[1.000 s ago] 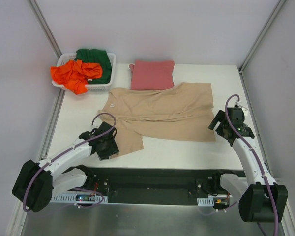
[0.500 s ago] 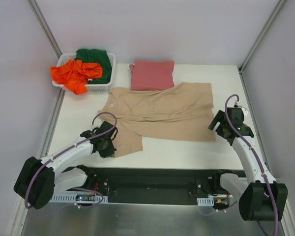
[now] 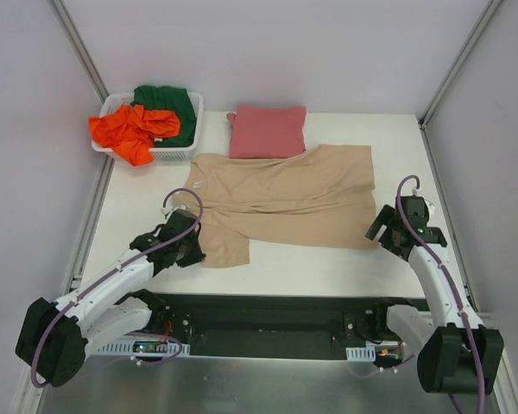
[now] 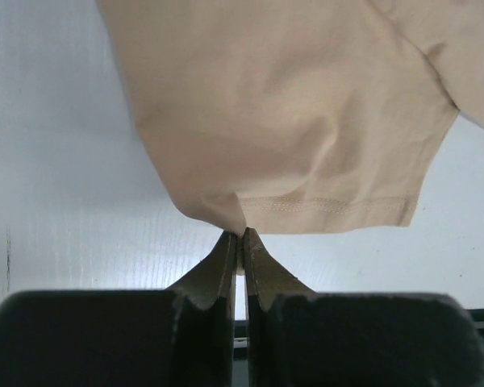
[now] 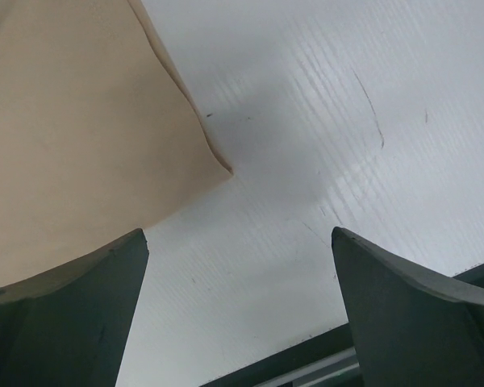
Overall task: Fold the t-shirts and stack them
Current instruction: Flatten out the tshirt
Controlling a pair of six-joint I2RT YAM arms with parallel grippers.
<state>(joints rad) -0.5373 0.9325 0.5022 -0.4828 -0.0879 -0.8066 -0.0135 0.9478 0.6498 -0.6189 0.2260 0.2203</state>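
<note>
A tan t-shirt (image 3: 285, 194) lies spread flat across the white table, neck to the left. My left gripper (image 3: 192, 249) is at its near left sleeve. In the left wrist view that gripper (image 4: 242, 234) is shut, pinching the edge of the tan sleeve (image 4: 282, 121) at its very tips. My right gripper (image 3: 382, 228) stands open just off the shirt's near right corner. In the right wrist view the right gripper (image 5: 239, 233) is over bare table, with the tan corner (image 5: 73, 137) by its left finger. A pinkish-red t-shirt (image 3: 268, 131) lies folded behind.
A white slotted basket (image 3: 180, 153) at the back left holds a crumpled orange t-shirt (image 3: 129, 129) and a dark green t-shirt (image 3: 168, 108). Grey walls with metal rails close in both sides. The table's near edge (image 3: 328, 289) meets the black base rail.
My left gripper has shut on the tan sleeve's edge and shifted slightly away from the near edge. My right gripper has drawn back a little toward the near edge, still open.
</note>
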